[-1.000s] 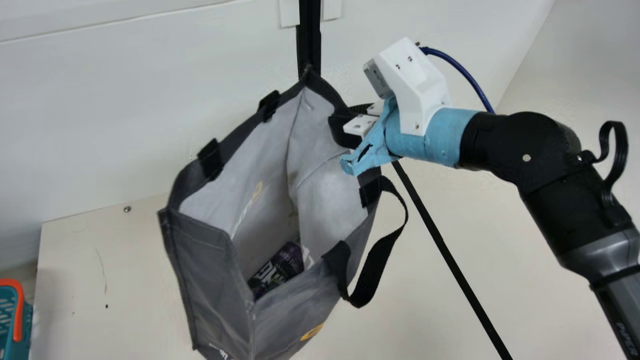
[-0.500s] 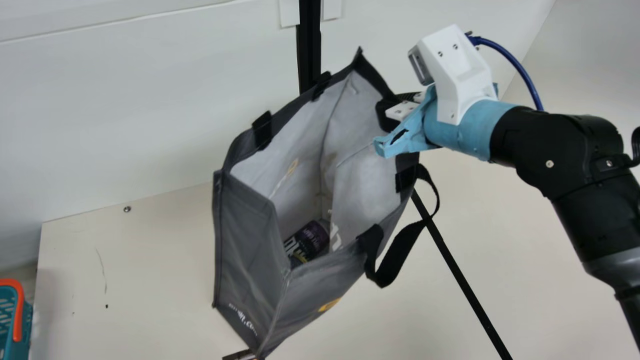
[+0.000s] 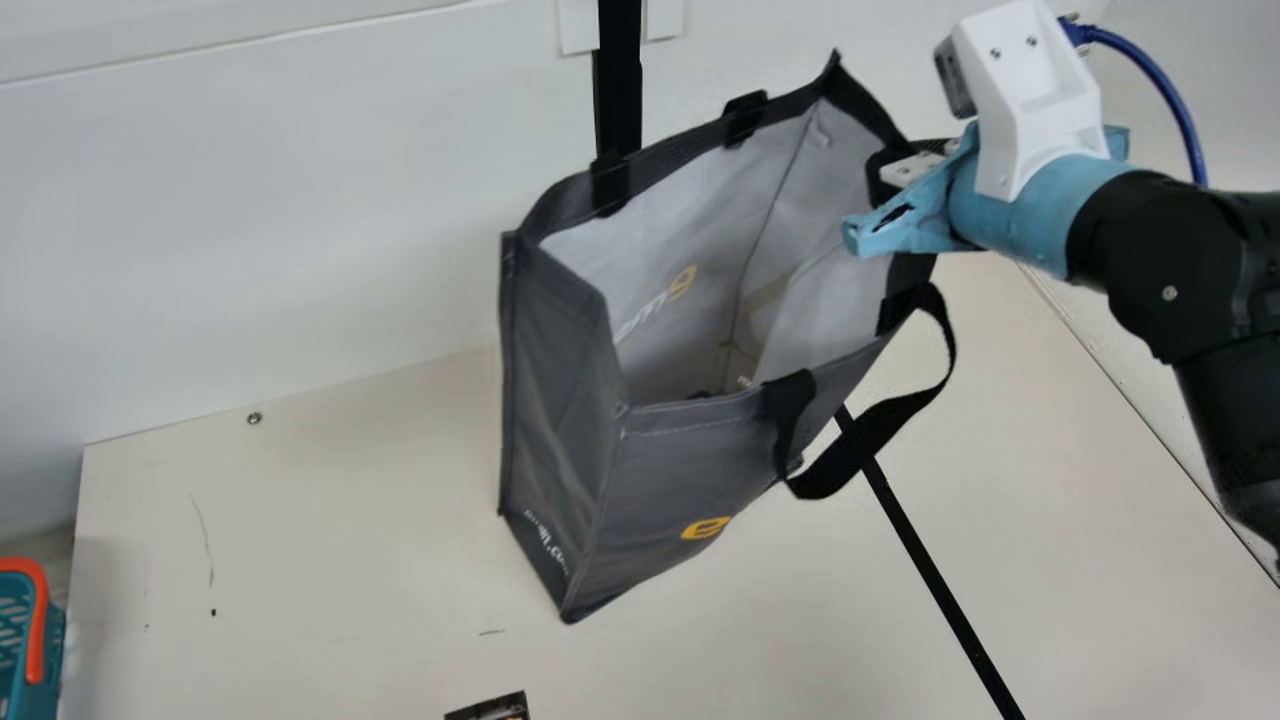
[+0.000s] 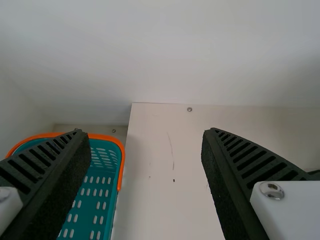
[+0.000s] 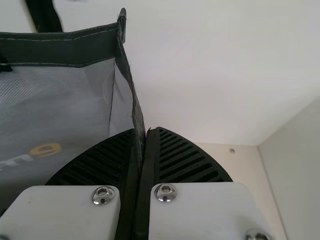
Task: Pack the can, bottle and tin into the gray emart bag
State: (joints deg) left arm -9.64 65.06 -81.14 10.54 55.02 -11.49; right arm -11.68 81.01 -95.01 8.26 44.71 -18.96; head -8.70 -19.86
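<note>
1. Right gripper (image 3: pixel 886 180), upper right of the main view: its two black ribbed fingers are pinching the bag's rim between them.
2. Gray fabric emart bag with black trim (image 3: pixel 555 370): standing out right of centre in the main view, its mouth gaping and its body tilting. Whether it is touching the table, I cannot tell.
3. Black strap handle (image 3: pixel 875 428): looping off the bag's lower right side.
4. Left gripper (image 4: pixel 145 132), left wrist view: its fingers are spreading wide, holding nothing.
5. Teal basket with orange rim (image 3: pixel 48 660): sitting at the main view's lower left edge.
</note>
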